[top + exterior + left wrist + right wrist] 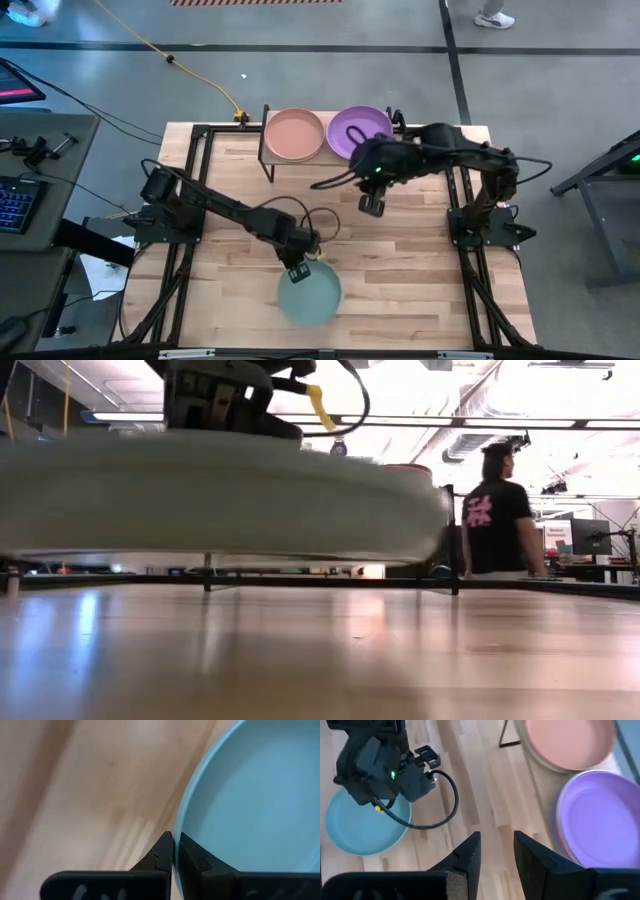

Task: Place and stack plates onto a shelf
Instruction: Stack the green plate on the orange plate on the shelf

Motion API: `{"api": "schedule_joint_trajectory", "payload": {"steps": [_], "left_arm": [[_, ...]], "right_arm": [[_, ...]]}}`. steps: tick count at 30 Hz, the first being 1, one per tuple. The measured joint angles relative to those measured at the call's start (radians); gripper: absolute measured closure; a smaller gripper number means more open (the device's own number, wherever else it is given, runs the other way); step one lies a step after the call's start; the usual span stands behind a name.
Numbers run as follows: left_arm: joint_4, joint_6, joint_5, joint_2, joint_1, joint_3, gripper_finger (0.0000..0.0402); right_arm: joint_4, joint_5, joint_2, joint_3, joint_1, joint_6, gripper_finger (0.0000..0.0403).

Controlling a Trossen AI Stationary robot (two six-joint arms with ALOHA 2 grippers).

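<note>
The teal plate hangs over the table's near middle and fills the low view, with a gap showing under it. My left gripper is shut on its far rim. On the shelf at the far edge lie a salmon plate and a purple plate, each with other rims showing beneath. My right gripper hovers open over bare table just in front of the purple plate. The other plates are hidden or out of view. My left gripper pinches the teal plate's rim on its far side, one finger inside the plate and one outside. The fingers come from above, pointing down. The plate is lifted clear of the table and sits roughly level, reaching out from the fingers toward the near edge.
Black frame rails run along the table's left and right sides. A person stands in the room beyond the table. Bare wood lies between the two grippers and the shelf. A cable loops off the left wrist.
</note>
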Motion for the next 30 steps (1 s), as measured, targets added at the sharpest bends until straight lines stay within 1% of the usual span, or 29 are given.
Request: {"api": "schedule_joint_trajectory", "payload": {"steps": [5,13,23,30], "left_arm": [[-0.062,0.031,-0.025,-0.072,0.055,0.0,0.04],[-0.132,0.079,-0.044,-0.246,0.17,0.0,0.0401],[-0.155,0.125,-0.169,-0.463,0.382,0.0,0.0401],[-0.15,0.155,-0.193,-0.549,0.552,0.0,0.0401]], "right_arm": [[-0.006,0.032,-0.041,0.0,-0.016,0.0,0.0309],[-0.013,0.044,-0.063,0.0,-0.052,0.0,0.0309],[0.019,0.044,-0.063,0.0,-0.143,-0.056,0.0309],[0.124,0.044,-0.06,0.0,-0.218,-0.071,0.0309]]}}
